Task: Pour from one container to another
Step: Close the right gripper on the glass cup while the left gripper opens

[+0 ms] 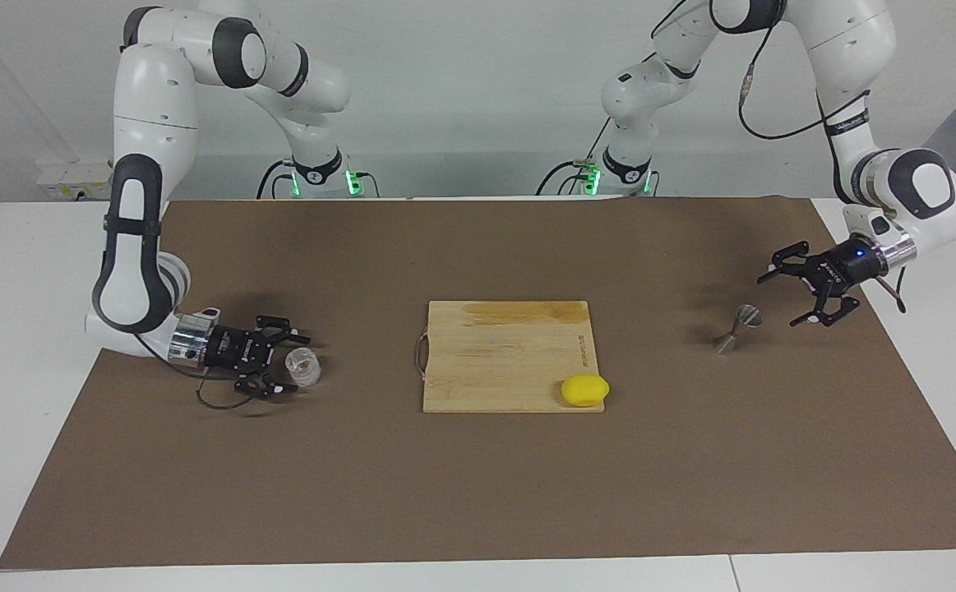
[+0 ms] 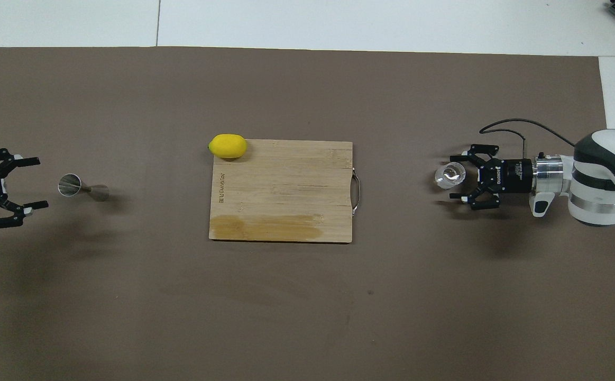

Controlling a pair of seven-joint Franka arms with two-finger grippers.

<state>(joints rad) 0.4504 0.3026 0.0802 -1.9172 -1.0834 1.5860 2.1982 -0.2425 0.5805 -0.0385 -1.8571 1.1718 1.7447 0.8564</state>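
Note:
The clear glass cup (image 1: 303,367) stands on the brown mat toward the right arm's end; it also shows in the overhead view (image 2: 450,175). My right gripper (image 1: 297,363) lies low and level, open, with a finger on each side of the cup (image 2: 452,177). The metal jigger (image 1: 736,327) stands on the mat toward the left arm's end, its open cone up (image 2: 82,188). My left gripper (image 1: 778,300) is open and empty, well above the mat beside the jigger, a short gap away (image 2: 42,182).
A wooden cutting board (image 1: 494,353) lies mid-table with a wire handle on the side toward the cup. A yellow lemon (image 1: 584,390) sits on the board's corner farthest from the robots (image 2: 228,146). The brown mat (image 1: 478,493) covers most of the table.

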